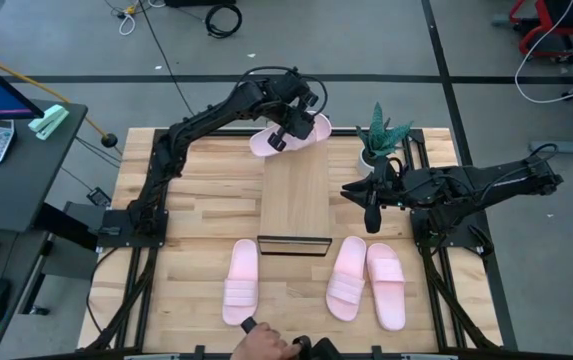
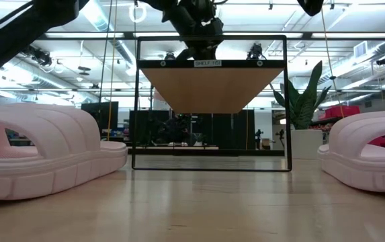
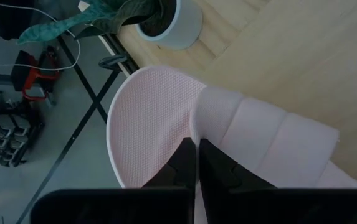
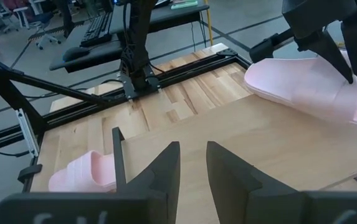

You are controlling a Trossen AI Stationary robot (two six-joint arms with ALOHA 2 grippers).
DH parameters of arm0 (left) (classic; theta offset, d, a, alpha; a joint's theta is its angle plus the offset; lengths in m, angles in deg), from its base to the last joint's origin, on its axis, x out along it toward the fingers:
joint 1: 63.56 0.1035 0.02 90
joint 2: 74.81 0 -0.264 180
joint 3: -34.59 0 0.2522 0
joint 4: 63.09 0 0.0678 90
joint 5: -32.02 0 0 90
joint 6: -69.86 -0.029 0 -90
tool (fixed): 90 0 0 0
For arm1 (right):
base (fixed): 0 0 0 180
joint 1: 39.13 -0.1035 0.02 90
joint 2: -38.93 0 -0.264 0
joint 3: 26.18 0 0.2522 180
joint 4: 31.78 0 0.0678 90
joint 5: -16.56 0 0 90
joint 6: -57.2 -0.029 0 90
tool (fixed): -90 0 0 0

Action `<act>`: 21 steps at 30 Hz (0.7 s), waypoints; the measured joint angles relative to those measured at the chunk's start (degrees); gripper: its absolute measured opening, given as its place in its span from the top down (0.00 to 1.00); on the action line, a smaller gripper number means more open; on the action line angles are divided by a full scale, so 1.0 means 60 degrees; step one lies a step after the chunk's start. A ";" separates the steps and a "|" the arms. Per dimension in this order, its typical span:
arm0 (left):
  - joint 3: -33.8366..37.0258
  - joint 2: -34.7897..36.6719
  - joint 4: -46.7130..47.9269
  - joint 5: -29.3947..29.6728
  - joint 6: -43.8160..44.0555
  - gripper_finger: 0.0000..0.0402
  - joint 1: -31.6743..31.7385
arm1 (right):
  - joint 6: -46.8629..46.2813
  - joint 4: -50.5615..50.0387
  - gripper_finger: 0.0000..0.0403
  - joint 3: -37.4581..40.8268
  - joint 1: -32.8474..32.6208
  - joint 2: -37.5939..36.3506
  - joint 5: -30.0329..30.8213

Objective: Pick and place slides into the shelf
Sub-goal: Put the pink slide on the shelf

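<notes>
Left gripper (image 1: 288,128) is clamping the strap edge of a pale pink foam slide sandal (image 1: 291,133) over the far end of the long light-wood shelf board (image 1: 293,196)—it is looking light, squashy, best pinched there—while right gripper (image 4: 192,163) is idling parted beside the shelf.

overhead, table-level, both share shelf (image 1: 294,198)
</notes>
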 joint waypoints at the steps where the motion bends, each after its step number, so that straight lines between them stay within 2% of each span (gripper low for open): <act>1: 0.0000 -0.0014 -0.0011 -0.0026 0.0004 0.97 0.0000 | -0.0002 -0.0003 0.79 0.0000 0.0000 0.0002 0.0000; 8: 0.0000 -0.0214 -0.0162 -0.0230 0.0118 0.98 -0.0004 | -0.0013 -0.0004 0.79 0.0000 0.0000 0.0001 0.0000; 15: -0.0004 -0.0253 -0.0266 -0.0242 0.0127 0.94 -0.0004 | -0.0141 -0.0004 0.79 0.0000 0.0000 0.0000 0.0000; 21: -0.0004 -0.0255 -0.0328 -0.0251 0.0249 0.97 0.0000 | -0.0148 -0.0005 0.79 0.0000 0.0000 0.0001 0.0000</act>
